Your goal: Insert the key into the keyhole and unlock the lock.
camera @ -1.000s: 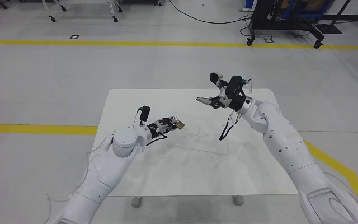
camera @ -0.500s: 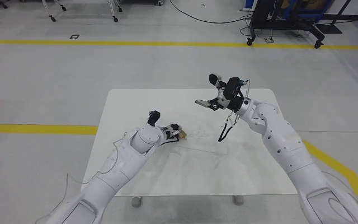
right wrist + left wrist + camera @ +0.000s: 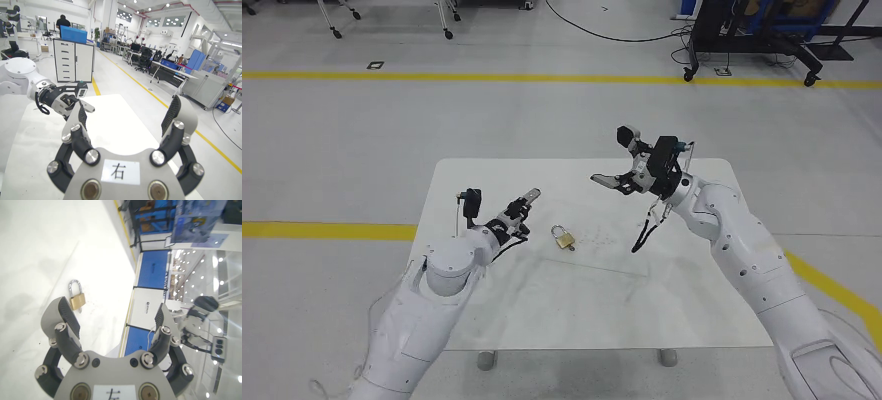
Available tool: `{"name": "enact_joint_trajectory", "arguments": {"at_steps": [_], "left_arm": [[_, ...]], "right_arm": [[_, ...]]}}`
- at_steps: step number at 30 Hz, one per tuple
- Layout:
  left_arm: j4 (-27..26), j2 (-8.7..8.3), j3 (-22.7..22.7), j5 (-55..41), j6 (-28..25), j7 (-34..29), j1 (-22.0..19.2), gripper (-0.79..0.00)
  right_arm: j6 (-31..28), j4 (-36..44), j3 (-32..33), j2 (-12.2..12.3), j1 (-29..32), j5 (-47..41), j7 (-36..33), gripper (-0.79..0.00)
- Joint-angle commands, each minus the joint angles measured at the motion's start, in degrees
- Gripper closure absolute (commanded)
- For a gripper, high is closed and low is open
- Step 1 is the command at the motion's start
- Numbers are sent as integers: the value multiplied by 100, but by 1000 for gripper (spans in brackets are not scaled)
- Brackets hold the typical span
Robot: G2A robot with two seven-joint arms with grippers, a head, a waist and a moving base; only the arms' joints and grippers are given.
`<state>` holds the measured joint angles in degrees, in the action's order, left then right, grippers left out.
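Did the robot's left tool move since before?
Yes. The left tool has backed away from the padlock, toward the left edge of the table. The padlock now lies alone on the table.

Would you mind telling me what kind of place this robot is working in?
Likely a robotics lab or factory-style workshop: yellow floor lines, rows of workbenches, a drawer cabinet, and another robot in the background.
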<state>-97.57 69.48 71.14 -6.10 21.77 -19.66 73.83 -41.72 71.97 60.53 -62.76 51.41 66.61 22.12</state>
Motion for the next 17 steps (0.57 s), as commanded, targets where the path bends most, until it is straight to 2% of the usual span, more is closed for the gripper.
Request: {"name": "enact_joint_trajectory", "arguments": {"at_steps": [1, 4, 6, 17], "left_arm": [[-766, -102, 630, 428, -440, 254, 595, -785], [-1482, -212, 1194, 1244, -929, 426, 1224, -785], [-1747, -251, 1406, 1582, -1003, 435, 1476, -785], [-1733, -252, 1414, 1661, -1015, 451, 1490, -785]], "right_arm": [[89, 228, 289, 68, 138, 184, 266, -785], [162, 529, 736, 188, 416, 538, 493, -785], [162, 529, 736, 188, 416, 538, 493, -785], [212, 562, 765, 182, 471, 542, 458, -784]]}}
